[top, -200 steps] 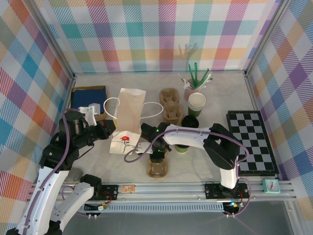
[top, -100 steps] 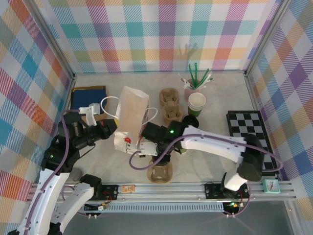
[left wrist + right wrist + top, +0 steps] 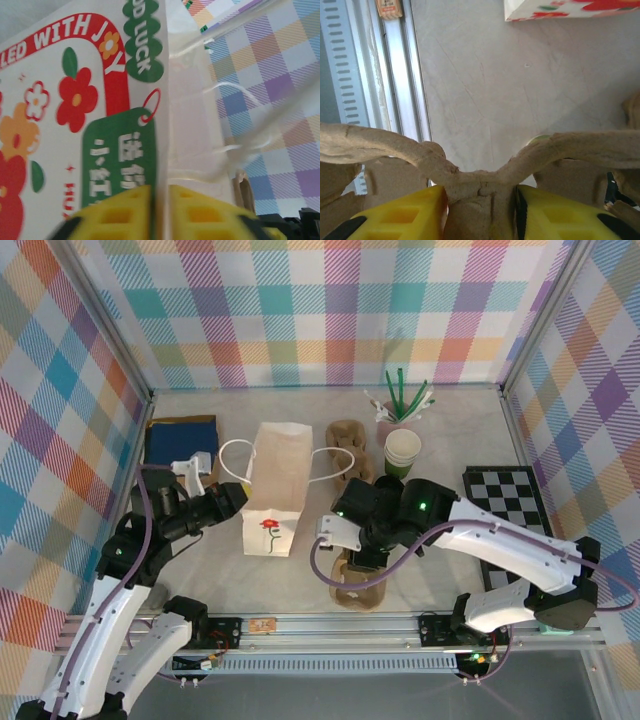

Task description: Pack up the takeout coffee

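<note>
Right gripper (image 3: 480, 206) pinches your moulded-pulp carrier (image 3: 385, 142) by its central ridge.
Left gripper (image 3: 161, 212) straddles the printed paper bag (image 3: 100, 60) at its edge; clamped or not, you can't tell.

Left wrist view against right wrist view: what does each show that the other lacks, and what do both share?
Left wrist: red flowers and a green tag on the white paper bag, whose edge sits within the left gripper. Right wrist: the right gripper clamping the pulp cup carrier, the table, the aluminium rail. Both: the bag, its corner in the right wrist view.
</note>
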Robot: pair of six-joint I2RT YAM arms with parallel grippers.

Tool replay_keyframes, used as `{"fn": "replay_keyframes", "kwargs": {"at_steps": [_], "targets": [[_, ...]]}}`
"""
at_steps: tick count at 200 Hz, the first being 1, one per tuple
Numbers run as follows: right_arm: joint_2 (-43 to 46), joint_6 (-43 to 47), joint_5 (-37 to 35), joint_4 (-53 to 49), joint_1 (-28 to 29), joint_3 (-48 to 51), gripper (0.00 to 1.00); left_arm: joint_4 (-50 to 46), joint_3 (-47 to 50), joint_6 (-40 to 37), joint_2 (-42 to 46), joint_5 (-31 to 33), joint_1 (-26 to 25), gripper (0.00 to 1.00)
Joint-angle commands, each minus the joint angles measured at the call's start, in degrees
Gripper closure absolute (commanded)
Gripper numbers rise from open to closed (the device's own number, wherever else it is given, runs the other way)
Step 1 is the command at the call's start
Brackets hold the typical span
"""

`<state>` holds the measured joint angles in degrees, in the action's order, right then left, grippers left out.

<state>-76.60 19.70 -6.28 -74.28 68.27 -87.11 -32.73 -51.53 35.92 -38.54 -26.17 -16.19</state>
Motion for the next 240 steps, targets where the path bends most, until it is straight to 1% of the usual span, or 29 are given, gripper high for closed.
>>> {"fn": "replay_keyframes", "kwargs": {"at_steps": [1,12,21,31,34,37,64,93,115,140,155,171,189,219,240], "targets": [[-1.2,0.4,-2.5,-3.9,0.0,-6.3,0.60,-0.7,-0.3,-0.7,0.6,-0.9,0.8,0.59],[-2.3,1.7,-3.4,-4.7,-0.1,-8.7,0.60,-2.3,-0.9,-1.6,0.7,-0.2,0.8,0.44],[-3.3,2.7,-3.5,-5.2,-0.3,-11.2,0.60,-4.0,-1.6,-2.6,0.8,0.5,0.8,0.37],[-4.7,3.7,-3.2,-5.9,-0.5,-14.4,0.60,-6.1,-2.7,-4.1,1.1,1.7,0.8,0.33],[-5.2,4.0,-3.1,-6.1,-0.5,-15.4,0.60,-6.9,-3.1,-4.6,1.1,2.1,0.8,0.28],[-5.6,4.3,-3.2,-6.3,-0.6,-16.3,0.60,-7.7,-3.7,-5.2,1.2,2.7,0.8,0.25],[-10.7,7.5,-4.0,-7.8,-0.8,-27.2,0.61,-15.9,-9.4,-11.0,0.5,9.4,0.8,0.19],[-16.7,9.7,-4.9,-8.1,-0.8,-39.1,0.61,-21.2,-13.3,-14.9,0.1,14.7,0.8,0.17],[-21.1,11.6,-5.5,-8.1,-0.9,-47.0,0.62,-24.1,-14.7,-16.2,0.0,18.2,0.8,0.17],[-26.1,14.9,-5.7,-6.0,-1.0,-55.3,0.63,-25.0,-15.1,-16.6,0.9,21.6,0.8,0.17],[-29.0,17.3,-5.9,-3.7,-1.2,-59.9,0.64,-24.4,-15.3,-16.1,1.6,22.4,0.8,0.17],[-30.8,20.5,-6.2,1.7,-1.5,-60.8,0.64,-23.4,-15.3,-15.4,1.9,22.1,0.8,0.17],[-33.0,23.0,-6.0,7.1,-2.4,-61.6,0.61,-22.1,-14.9,-14.4,1.8,21.2,0.8,0.17],[-37.2,25.0,-4.7,10.7,-4.4,-64.5,0.61,-20.0,-14.5,-13.3,1.8,20.6,0.8,0.18],[-39.2,25.2,-3.7,12.9,-5.9,-64.6,0.61,-19.0,-14.1,-12.8,1.3,19.1,0.8,0.18]]}}
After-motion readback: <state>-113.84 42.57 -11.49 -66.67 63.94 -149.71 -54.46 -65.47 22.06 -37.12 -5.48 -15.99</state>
